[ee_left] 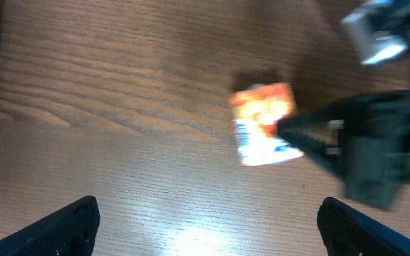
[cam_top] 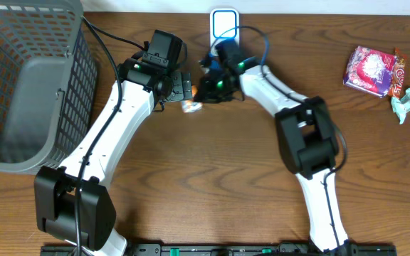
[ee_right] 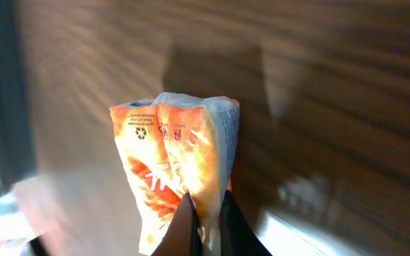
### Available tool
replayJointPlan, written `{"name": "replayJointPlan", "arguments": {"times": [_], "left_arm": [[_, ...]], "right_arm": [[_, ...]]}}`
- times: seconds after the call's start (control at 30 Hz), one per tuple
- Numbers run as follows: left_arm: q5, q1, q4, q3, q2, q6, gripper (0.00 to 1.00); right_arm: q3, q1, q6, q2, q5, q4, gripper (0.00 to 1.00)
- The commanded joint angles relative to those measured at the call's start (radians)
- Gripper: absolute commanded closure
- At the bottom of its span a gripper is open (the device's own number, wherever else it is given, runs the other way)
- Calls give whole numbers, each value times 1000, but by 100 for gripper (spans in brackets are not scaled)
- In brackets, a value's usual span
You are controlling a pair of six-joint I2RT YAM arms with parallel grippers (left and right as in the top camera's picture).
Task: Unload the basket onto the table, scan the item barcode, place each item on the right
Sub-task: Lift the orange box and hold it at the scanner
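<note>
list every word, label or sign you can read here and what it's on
No words can be read in full.
Recycling sign, on the orange packet: arrows only, no letters.
Small print beside it: too small to read.
White lettering lower on that packet: creased, unreadable.
Pink packet and green wrapper, overhead: print too small.

A brown wood-grain table (cam_top: 212,178) fills the overhead view edge to edge, its grain running left to right. Room light leaves a pale sheen (ee_left: 198,229) on the surface, plain in the left wrist view.
</note>
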Motion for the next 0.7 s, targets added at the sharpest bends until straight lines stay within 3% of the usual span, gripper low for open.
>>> {"name": "replayJointPlan", "arguments": {"times": [0.0,0.2,0.37,0.67], "left_arm": [[-13,3,-3,16,7,-5,2],[-13,3,-3,16,7,-5,2],[-13,3,-3,16,7,-5,2],[-13,3,-2,16,7,-5,2]], "right_arm": [[-5,-64,-89,-117,168,-59,99],[-5,-76,-177,-278,600,-154,99],[-5,-61,-225,-324,979,-92,99],[-5,-49,-378,-231,999,227,99]]}}
